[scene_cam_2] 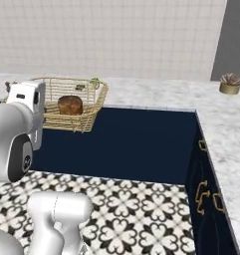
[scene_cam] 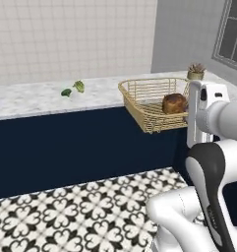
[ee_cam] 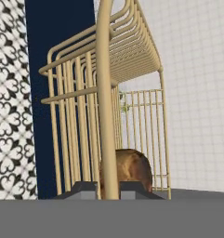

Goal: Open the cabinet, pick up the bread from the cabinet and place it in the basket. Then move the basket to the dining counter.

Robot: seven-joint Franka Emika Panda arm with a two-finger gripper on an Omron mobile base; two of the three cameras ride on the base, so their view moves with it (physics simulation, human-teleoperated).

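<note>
Golden-tan wire forms the one basket (scene_cam: 152, 103), a shallow rectangular open-weave tray. It hangs in the air beyond the near edge of the dining counter (scene_cam: 36, 96), with much of its base out over the counter's navy front (scene_cam: 66, 147). One bread (scene_cam: 174, 103), a dark-brown rounded lump, lies inside the basket against its right side in the left base view. In the right base view the bread (scene_cam_2: 70, 105) sits near the middle of the basket (scene_cam_2: 74, 102).

In the hand view, one thick rim wire of the basket (ee_cam: 104, 97) runs straight up from between the two dark fingertips (ee_cam: 85, 189), which stand close on either side of it, pinching the rim. The gripper (ee_cam: 108, 190) thus holds the basket by that wire, with the bread (ee_cam: 129, 169) just beyond the fingertips, behind the bars.

One white arm (scene_cam: 208, 147) rises at the lower right of the left base view, and its hand meets the right end of the basket.

Farther out, two green broccoli pieces (scene_cam: 73, 88) lie on the marbled counter top, left of the basket and well apart from it. One small potted plant (scene_cam: 195, 72) stands on the counter at the far right corner, well to the right of the basket. In the right base view, low navy cabinets with three brass handles (scene_cam_2: 206, 191) run along the right side. Black-and-white patterned tiles (scene_cam: 66, 211) cover the floor.
</note>
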